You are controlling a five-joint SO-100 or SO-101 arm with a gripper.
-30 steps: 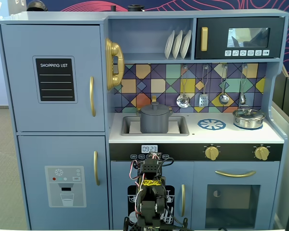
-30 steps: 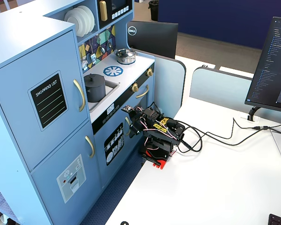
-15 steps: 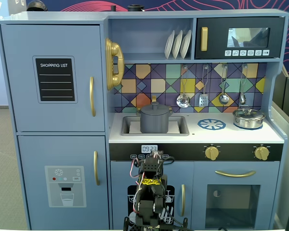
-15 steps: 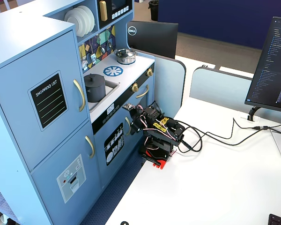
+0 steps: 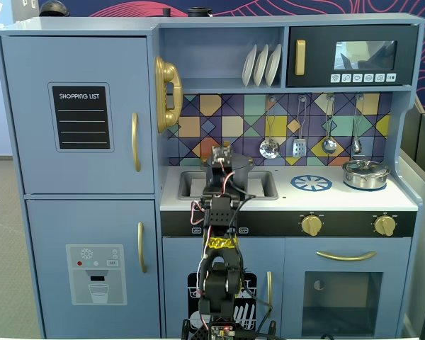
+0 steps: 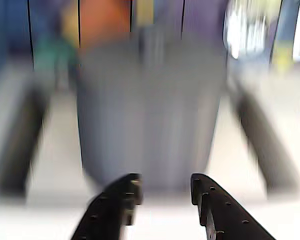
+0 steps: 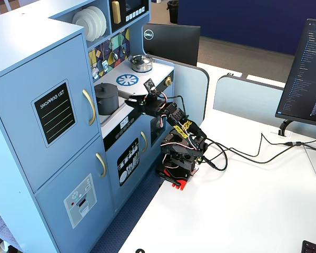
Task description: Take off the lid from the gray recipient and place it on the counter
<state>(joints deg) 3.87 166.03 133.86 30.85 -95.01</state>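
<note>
The gray recipient [image 7: 106, 99] stands in the sink cut-out of the white counter [image 7: 147, 79]. The dark gray lid [image 7: 105, 87] lies on top of it. In the wrist view the recipient [image 6: 150, 115] fills the middle, blurred, just beyond my fingertips. My gripper [image 6: 165, 187] is open and empty, with its jaws apart at the level of the recipient's lower wall and not touching it. In a fixed view my gripper [image 7: 132, 102] reaches over the counter's front edge towards the recipient. In the front fixed view my arm [image 5: 223, 212] hides most of the recipient.
A shiny steel pot [image 5: 365, 173] with its own lid stands at the counter's right end, beside the blue burner print [image 5: 311, 183]. Utensils [image 5: 297, 145] hang on the back wall. A monitor [image 7: 171, 42] stands behind the kitchen's side panel.
</note>
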